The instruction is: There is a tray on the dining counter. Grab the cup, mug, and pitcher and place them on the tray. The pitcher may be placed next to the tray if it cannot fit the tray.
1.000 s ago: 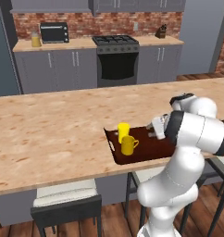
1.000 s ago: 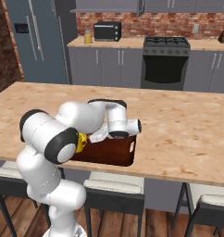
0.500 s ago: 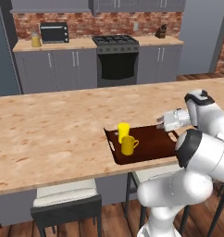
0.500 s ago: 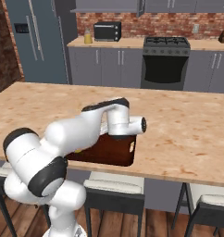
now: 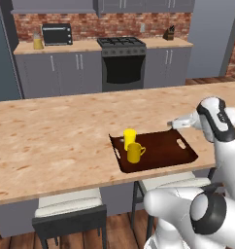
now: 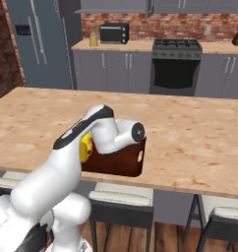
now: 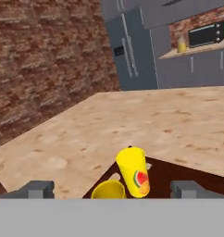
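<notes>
My gripper hangs empty with its jaws spread wide, above the right end of the tray on the table. Ahead of it and a little lower, the cup stands upright on the tray, the mug touching its near-left side. Far beyond, the pitcher sits beside a microwave.

No readable text, labels or numbers anywhere. The cup carries a fruit picture only, no lettering.
</notes>
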